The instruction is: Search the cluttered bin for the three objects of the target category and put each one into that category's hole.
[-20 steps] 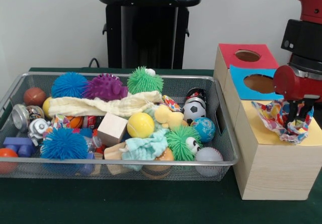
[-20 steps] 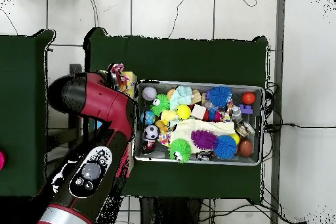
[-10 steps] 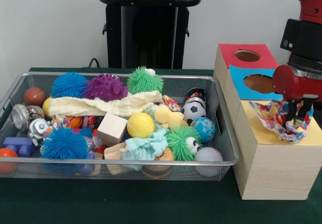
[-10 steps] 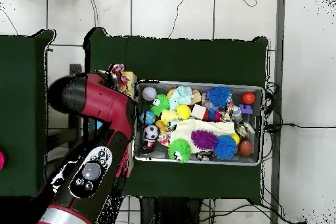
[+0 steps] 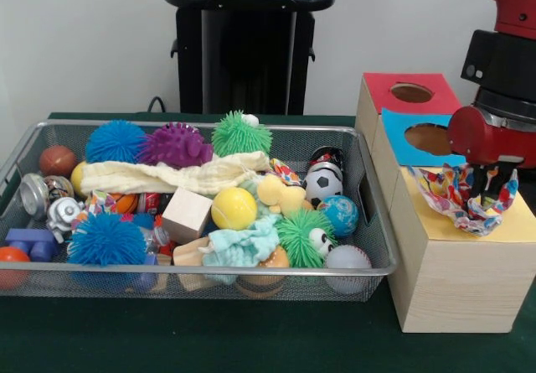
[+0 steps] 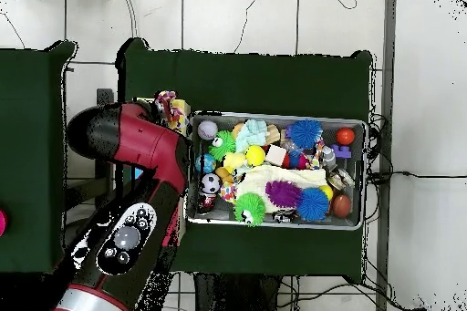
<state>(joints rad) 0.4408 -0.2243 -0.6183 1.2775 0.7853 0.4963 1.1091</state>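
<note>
My gripper (image 5: pixel 491 190) hangs over the yellow top (image 5: pixel 519 227) of the nearest wooden box, shut on a multicoloured patterned cloth (image 5: pixel 456 197). The cloth drapes around the fingers and its lower folds rest on the yellow top. The hole in that top is hidden by the cloth. In the overhead view the cloth (image 6: pixel 165 102) peeks out past the red arm (image 6: pixel 128 139), which hides the gripper. In the wire bin (image 5: pixel 209 270) lie a cream cloth (image 5: pixel 167 174) and a mint cloth (image 5: pixel 243 246).
Behind the yellow box stand a blue-topped box with a hole (image 5: pixel 431 138) and a red-topped box with a hole (image 5: pixel 412 93). The bin also holds spiky balls, a soccer ball (image 5: pixel 322 184), a yellow ball (image 5: pixel 234 209), a wooden cube (image 5: pixel 186 214) and other toys.
The gripper has shifted only a tiny bit left over the yellow top, carrying the patterned cloth with it. The bin's contents have not moved.
</note>
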